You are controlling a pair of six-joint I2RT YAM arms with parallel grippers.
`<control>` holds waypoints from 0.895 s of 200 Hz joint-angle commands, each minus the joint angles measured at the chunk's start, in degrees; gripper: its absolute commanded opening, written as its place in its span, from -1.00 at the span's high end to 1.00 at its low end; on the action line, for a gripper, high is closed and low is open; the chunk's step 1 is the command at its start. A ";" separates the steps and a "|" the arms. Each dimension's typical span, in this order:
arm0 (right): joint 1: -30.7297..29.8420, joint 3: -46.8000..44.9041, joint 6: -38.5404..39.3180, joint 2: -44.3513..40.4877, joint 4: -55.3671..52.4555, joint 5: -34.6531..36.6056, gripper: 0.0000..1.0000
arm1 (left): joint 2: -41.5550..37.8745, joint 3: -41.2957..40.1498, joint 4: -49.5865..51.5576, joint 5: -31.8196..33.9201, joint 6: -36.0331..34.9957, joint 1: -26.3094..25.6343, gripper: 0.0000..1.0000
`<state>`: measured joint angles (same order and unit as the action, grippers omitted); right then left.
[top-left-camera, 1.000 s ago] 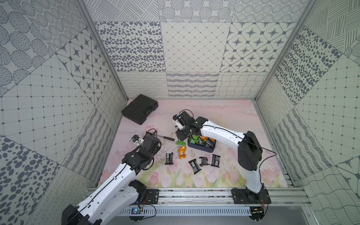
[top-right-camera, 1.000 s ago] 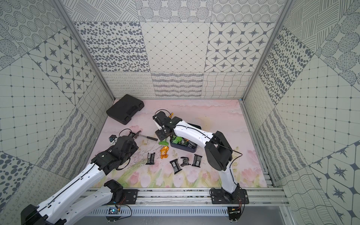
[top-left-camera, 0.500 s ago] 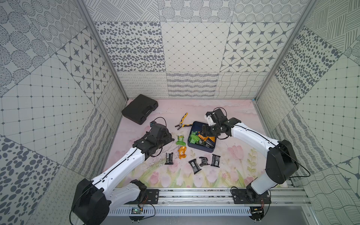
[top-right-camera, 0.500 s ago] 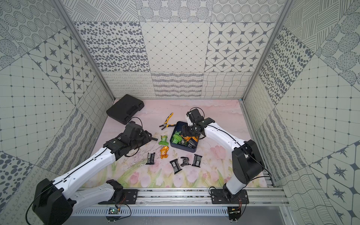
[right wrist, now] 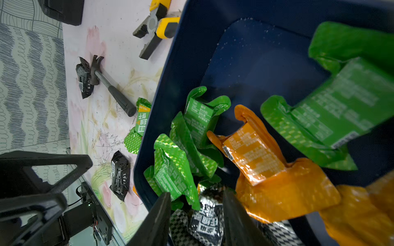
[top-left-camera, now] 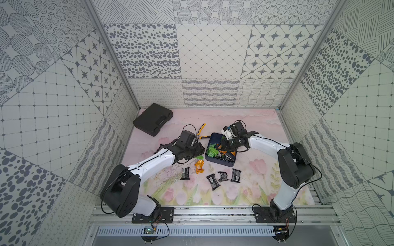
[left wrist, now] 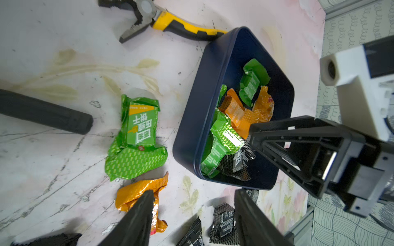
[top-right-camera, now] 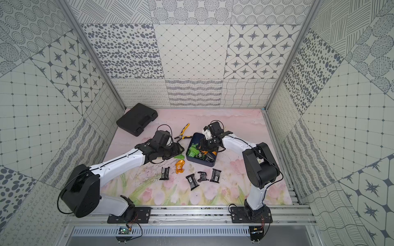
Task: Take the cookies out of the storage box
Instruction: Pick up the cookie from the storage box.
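The navy storage box (top-left-camera: 219,163) (top-right-camera: 199,163) (left wrist: 191,119) (right wrist: 170,74) holds green, orange and black cookies (left wrist: 234,119) (right wrist: 251,153). My right gripper (right wrist: 197,204) (top-left-camera: 224,148) reaches into it, open, its fingers astride a black packet (right wrist: 204,219). To the left of the box hangs my left gripper (left wrist: 194,204) (top-left-camera: 200,150), open and empty. Under it lie a green packet (left wrist: 138,132) (top-left-camera: 199,157) and an orange packet (left wrist: 136,191) (top-left-camera: 199,166). Several black packets (top-left-camera: 213,181) (top-right-camera: 193,181) lie in front of the box.
Yellow-and-black pliers (top-left-camera: 201,133) (left wrist: 170,19) (right wrist: 157,27) lie behind the box's left corner. A hammer (right wrist: 113,91) (left wrist: 42,112) lies left of the box, with a black packet (right wrist: 84,78) at its head. A black case (top-left-camera: 153,121) sits at the back left.
My left arm has reached forward to the box's left side. My right gripper has swung from left of the box into it, down onto the packets. A green packet still lies beside the box.
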<state>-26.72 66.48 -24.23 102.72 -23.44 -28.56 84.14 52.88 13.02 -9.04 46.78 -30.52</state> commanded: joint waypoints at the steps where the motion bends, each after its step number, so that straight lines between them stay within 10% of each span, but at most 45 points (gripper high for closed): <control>1: -0.35 0.14 -0.61 1.82 4.01 -2.91 0.21 | 3.20 0.89 -6.17 -7.13 0.52 -0.33 -0.24; 179: -1.16 -1.69 -0.47 3.59 6.02 -6.27 0.92 | 6.71 0.80 -10.47 -6.39 3.18 -0.28 0.03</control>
<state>-27.68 65.69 -25.06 106.65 -19.09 -34.35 92.01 53.47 4.43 -15.90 49.93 -30.68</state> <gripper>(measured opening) 0.072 0.477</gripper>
